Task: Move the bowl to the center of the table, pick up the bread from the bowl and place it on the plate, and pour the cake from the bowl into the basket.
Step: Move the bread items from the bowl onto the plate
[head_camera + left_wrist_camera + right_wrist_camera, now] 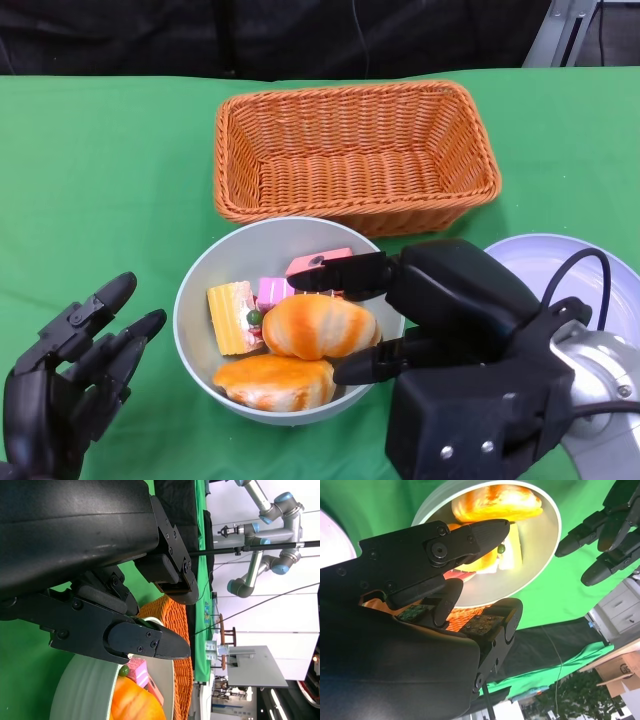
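The black many-fingered right hand (440,330) covers the right rim of the pale grey round bowl (200,280) and the left part of the white round plate (560,262), which the head view's right edge also cuts off. Its fingers hide part of the pink block of cake (318,263), and whether they touch the glazed orange bread roll (318,326) cannot be told. The black left hand (70,375) is cut by the bottom-left corner. In the left wrist view that hand's own fingers block a small part of the woven orange wicker basket (177,630).
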You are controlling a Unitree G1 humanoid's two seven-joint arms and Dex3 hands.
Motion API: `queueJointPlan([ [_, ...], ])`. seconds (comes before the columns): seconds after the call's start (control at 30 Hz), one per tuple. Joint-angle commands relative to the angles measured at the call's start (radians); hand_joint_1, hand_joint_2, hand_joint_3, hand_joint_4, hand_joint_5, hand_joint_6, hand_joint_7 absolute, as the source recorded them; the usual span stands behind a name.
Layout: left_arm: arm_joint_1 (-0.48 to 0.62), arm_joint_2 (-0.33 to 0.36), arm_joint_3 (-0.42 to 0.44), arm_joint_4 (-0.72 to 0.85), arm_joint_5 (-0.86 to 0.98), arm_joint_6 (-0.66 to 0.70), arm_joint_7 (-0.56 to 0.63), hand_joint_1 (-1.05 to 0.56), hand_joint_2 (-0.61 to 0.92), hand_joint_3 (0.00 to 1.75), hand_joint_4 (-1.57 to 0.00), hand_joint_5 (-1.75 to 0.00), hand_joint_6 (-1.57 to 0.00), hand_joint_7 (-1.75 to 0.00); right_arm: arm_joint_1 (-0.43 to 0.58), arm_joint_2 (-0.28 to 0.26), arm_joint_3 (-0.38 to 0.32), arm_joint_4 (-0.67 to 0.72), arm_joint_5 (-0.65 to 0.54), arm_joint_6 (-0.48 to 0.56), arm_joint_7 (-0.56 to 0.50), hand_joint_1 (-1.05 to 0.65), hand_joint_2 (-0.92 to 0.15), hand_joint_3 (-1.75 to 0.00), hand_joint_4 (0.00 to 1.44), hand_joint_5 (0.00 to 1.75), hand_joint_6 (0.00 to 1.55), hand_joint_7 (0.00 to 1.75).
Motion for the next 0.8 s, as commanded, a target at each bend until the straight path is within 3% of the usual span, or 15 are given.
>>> queueJointPlan([
  [0.03,0.008,0.0,0.003,-0.004,0.001,-0.005,0.009,-0.6,0.92,0.14,-0.93,0.0,-0.83,0.0,0.002,0.005,0.009,0.015,-0.026,-0.013,-0.02,-0.83,-0.92,-0.05,0.64,0.18,0.53,0.0],
  [0.53,0.021,-0.014,-0.007,0.007,0.019,-0.031,0.008,-0.6,0.92,0.14,-0.92,-0.01,-0.82,0.0,-0.025,0.036,0.053,0.135,-0.128,-0.054,-0.07,-0.81,-0.92,-0.05,0.64,0.11,0.51,0.0],
  [0.8,0.022,-0.022,-0.008,0.014,0.026,-0.036,0.012,-0.63,0.92,0.13,-0.94,-0.01,-0.84,-0.01,-0.033,0.044,0.069,0.221,-0.194,-0.12,-0.162,-0.82,-0.92,-0.04,0.68,0.1,0.54,0.01],
])
